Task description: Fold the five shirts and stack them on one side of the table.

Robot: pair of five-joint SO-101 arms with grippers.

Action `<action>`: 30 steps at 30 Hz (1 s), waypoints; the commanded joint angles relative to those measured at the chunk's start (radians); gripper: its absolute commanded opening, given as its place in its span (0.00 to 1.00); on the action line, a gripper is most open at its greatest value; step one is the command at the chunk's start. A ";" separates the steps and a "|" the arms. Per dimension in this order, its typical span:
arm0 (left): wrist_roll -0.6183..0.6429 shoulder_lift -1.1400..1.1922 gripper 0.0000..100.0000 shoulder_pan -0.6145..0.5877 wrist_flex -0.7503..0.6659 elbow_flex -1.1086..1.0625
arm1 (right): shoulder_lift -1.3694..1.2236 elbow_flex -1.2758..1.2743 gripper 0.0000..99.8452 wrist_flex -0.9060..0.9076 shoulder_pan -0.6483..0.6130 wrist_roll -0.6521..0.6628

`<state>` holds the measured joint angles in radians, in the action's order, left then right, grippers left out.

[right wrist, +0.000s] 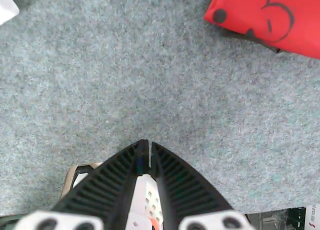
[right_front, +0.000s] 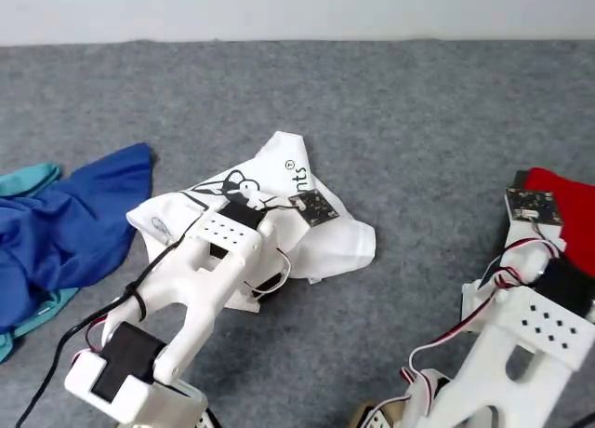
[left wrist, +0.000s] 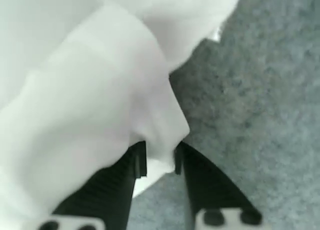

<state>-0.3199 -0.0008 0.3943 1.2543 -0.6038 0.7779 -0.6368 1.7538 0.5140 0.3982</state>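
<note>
The white shirt [right_front: 279, 200] lies crumpled in the middle of the surface [right_front: 418, 121], one edge fold lying between the left arm's closing fingers [left wrist: 115, 190], so that arm is nearer. The right arm's fingers [right wrist: 117, 182] are clenched on nothing, well off beside the red shirt [right wrist: 270, 20].

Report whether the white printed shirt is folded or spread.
Crumpled, not folded: the white printed shirt lies bunched on the grey felt table, an edge between the closing fingers of the left gripper.
</note>
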 commanded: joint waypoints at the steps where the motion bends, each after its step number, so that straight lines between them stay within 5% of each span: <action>1: 0.008 -0.003 0.10 0.006 -0.046 0.005 | 0.008 0.002 0.01 0.038 -0.013 -0.002; 10: 0.000 -0.072 0.01 -0.002 0.044 0.031 | 0.013 0.002 0.01 0.038 -0.013 -0.002; 19: 0.000 -0.551 0.01 -0.054 0.273 0.128 | 0.005 0.002 0.01 0.036 -0.015 -0.002; 24: -0.032 -0.740 0.01 -0.285 0.362 0.136 | 0.005 0.002 0.01 0.035 -0.104 0.000; 30: -0.144 -0.858 0.01 -0.649 0.371 0.136 | 0.004 0.002 0.01 0.031 -0.383 -0.002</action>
<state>-0.4089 -0.7986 -0.0905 1.6180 -0.5010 0.7779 -0.6368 1.7538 0.2562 0.3982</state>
